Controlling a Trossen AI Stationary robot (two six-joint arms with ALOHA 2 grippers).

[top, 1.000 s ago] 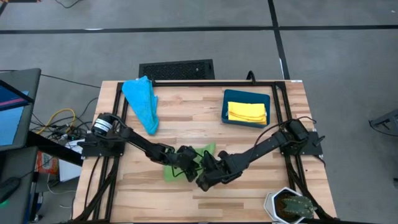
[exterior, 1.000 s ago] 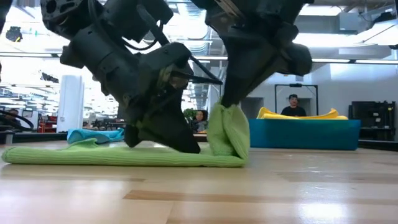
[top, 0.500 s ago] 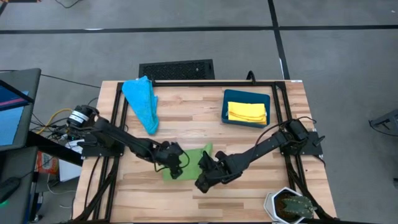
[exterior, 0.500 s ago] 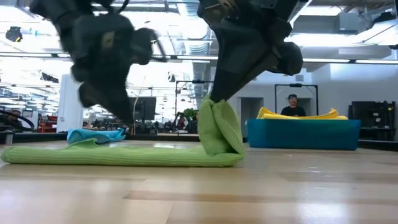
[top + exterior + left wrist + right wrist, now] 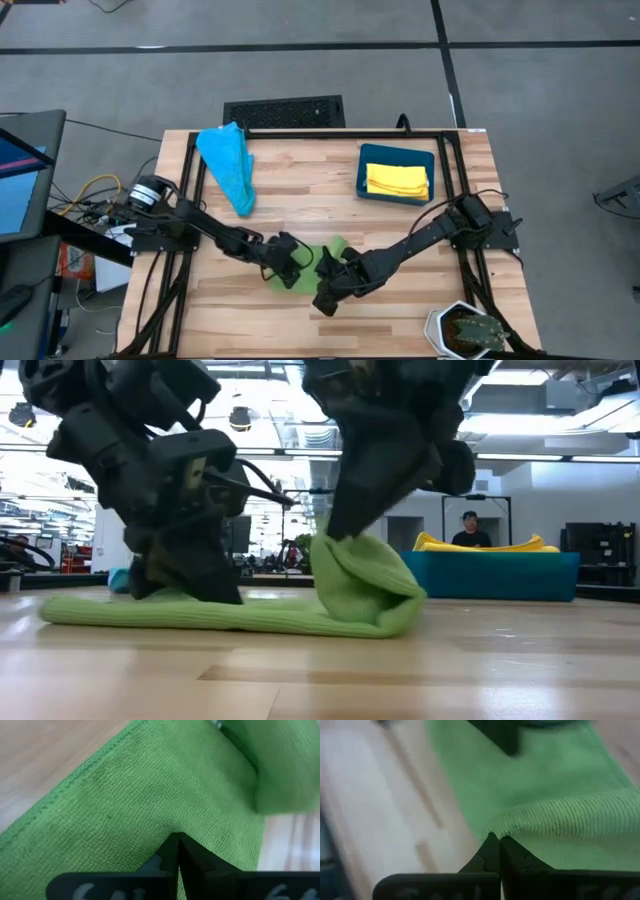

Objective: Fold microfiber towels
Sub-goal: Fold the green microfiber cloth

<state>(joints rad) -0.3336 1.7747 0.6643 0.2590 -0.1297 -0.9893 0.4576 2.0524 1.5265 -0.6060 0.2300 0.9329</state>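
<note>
Since a moment ago your left arm has swung back in over the cloth, and the lifted edge your right arm carries has moved further across, rolling the fold into a fatter hump. From above, you see the left gripper (image 5: pixel 290 262) reaching in from the worktop's (image 5: pixel 330 205) left edge, low and stretched out, its tip on the green towel (image 5: pixel 325 250) near the front middle; the right gripper (image 5: pixel 325 290) comes in from the right side, elbow bent, meeting it over the same cloth. A light blue towel (image 5: pixel 228 165) lies bunched toward the back left, well apart, and yellow towels (image 5: pixel 396 180) sit folded in the dark teal bin (image 5: pixel 364 172) at back right. At table height, your left gripper (image 5: pixel 185 585) presses down on the flat part of the green towel (image 5: pixel 200 612), while your right gripper (image 5: pixel 345 525) pinches the raised edge, which curls over into a rounded fold. A person (image 5: pixel 471 530) stands far behind the bin (image 5: pixel 490 575). Through the left wrist, the fingers (image 5: pixel 170 855) are closed together, tips against the green weave (image 5: pixel 125 800), holding nothing you can make out. Through the right wrist, the fingers (image 5: pixel 492 855) are clamped tight on the towel's hemmed edge (image 5: pixel 560 815).
</note>
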